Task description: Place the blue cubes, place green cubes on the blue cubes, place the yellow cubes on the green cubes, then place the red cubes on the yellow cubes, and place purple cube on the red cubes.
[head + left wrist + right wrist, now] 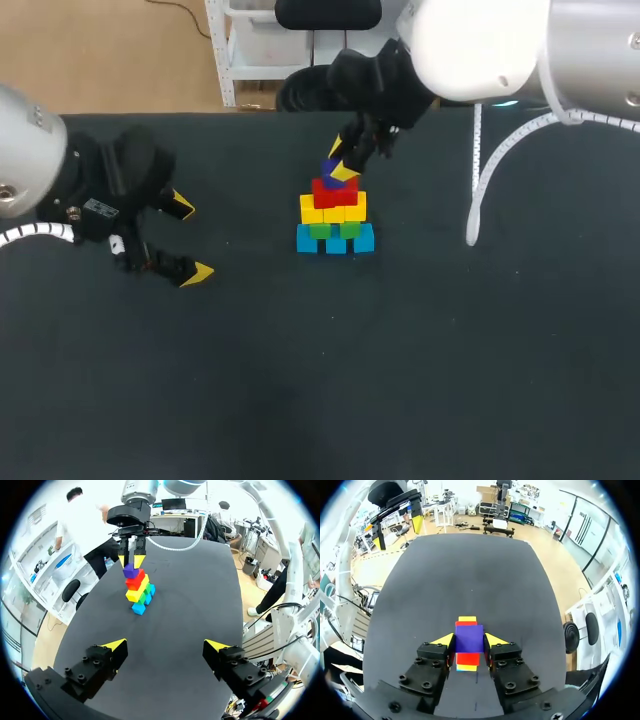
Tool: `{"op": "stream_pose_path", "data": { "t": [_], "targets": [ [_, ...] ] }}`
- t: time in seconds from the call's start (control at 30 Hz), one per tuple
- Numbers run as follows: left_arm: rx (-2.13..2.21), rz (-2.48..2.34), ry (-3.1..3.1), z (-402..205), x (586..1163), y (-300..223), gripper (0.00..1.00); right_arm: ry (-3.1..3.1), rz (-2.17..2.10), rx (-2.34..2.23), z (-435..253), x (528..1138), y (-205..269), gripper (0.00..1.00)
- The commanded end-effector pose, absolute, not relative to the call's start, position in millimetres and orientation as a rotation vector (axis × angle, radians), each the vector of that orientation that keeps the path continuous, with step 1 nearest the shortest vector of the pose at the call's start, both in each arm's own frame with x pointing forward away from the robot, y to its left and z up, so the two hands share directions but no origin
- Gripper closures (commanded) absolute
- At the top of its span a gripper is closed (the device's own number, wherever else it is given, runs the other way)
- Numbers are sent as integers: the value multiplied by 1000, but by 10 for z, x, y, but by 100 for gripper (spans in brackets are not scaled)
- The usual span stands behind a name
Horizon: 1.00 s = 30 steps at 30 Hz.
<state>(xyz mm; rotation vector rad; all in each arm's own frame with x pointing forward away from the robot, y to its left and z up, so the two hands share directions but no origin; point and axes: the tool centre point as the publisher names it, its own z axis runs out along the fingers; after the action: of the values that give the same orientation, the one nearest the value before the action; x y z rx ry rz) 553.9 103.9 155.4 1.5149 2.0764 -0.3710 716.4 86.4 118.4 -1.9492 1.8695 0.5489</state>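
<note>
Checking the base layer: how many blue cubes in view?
3: left blue cube, middle blue cube, right blue cube, in a row at the stack's bottom. Any behind them would be hidden.

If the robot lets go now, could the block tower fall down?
It might. The right tool grips the purple cube on top of the red cubes. If the tool opens unevenly or lifts crookedly, a finger could drag the purple cube off. The stack narrows toward the top, so a bump there could knock off the upper cubes.

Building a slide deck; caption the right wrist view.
Right gripper shut on the purple cube directly above the red cubes.
</note>
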Motion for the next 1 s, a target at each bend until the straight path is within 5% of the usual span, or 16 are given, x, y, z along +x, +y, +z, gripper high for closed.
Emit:
{"op": "stream_pose_path", "data": {
  "t": [0.03,0.87,1.0],
  "targets": [
    [1516,-372,2075,1549,5548,1040,0,1868,549,-1952,1187,7170,870,69],
    [1516,-372,2075,1549,5548,1040,0,1861,542,-1951,1233,7121,854,53],
    [1516,-372,2075,1549,5548,1040,0,1864,534,-1944,1257,7117,815,34]
  ]
}}
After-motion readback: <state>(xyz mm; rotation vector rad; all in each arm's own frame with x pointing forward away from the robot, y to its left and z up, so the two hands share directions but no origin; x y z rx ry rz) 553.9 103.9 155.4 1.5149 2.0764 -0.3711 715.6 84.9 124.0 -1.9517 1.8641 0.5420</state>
